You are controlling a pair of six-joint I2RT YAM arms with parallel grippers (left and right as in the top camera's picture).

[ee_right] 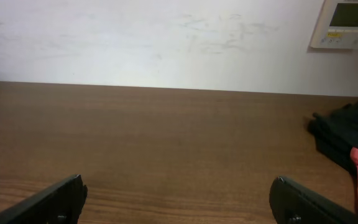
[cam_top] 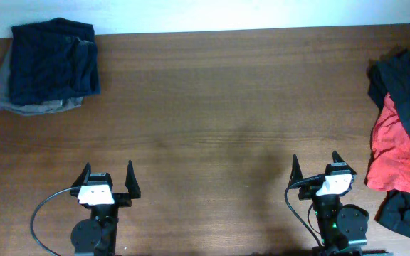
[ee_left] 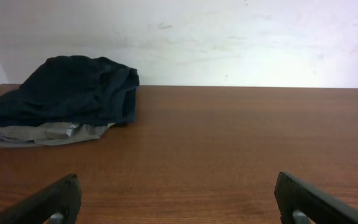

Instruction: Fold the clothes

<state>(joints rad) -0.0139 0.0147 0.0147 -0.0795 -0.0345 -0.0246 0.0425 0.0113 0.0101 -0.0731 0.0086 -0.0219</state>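
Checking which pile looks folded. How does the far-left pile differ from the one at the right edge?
Colour: the left pile is navy over grey; the right pile is black and red.
Shape: the left pile is compact and roughly squared; the right pile sprawls loosely, running past the picture's edge.
Place: the left pile sits in the far corner; the right pile stretches along the side.
Both are wrinkled cloth on the table.
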